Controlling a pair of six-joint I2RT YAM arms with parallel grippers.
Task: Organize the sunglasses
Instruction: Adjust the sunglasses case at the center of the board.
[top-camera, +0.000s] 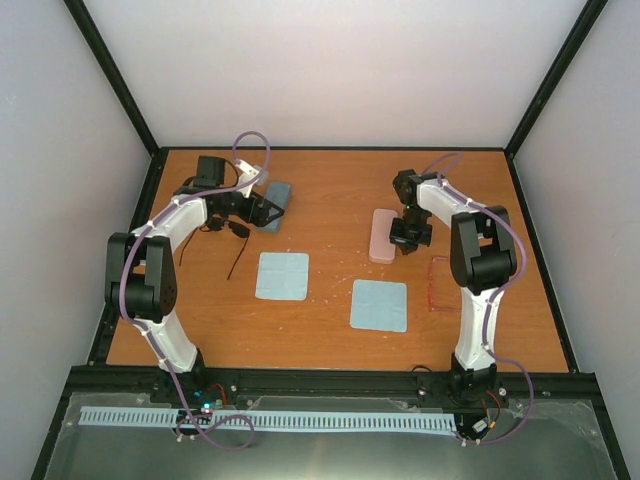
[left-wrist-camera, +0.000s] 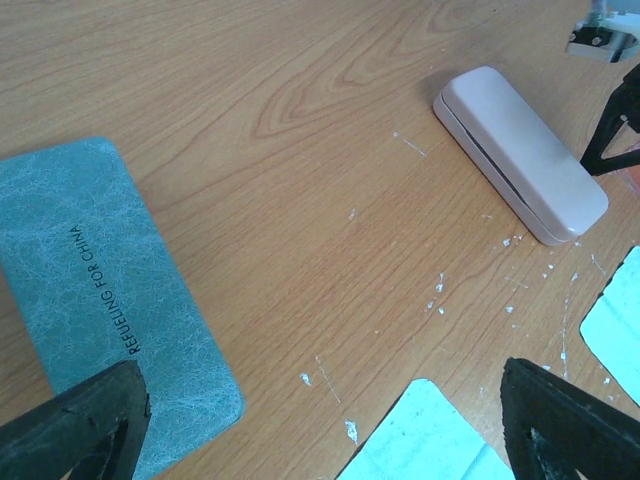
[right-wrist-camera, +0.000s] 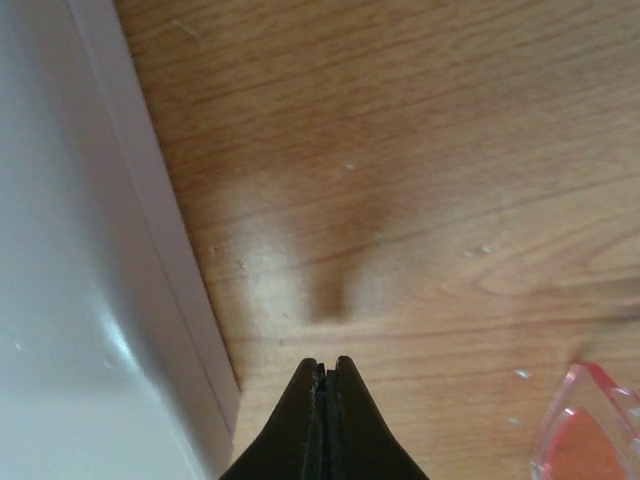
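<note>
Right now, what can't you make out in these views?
- Black sunglasses: top view, tiny, partly under the left arm; folded or open unclear.
- Red sunglasses: right wrist view shows one lens, cut by the corner; top view, a thin outline by the right arm.
- Pink case: right wrist view, cropped at the left edge; contact with the shut right gripper unclear.

Top external: we look steeply down from above and behind the arm bases (top-camera: 470, 375), far enough to take in the whole table (top-camera: 330, 190). Left wrist: we sit low, looking out beyond the left gripper (left-wrist-camera: 322, 410) toward the pink case (left-wrist-camera: 520, 150). Right wrist: closest of all, the same case just left of the right gripper (right-wrist-camera: 328, 420). All three share it.
</note>
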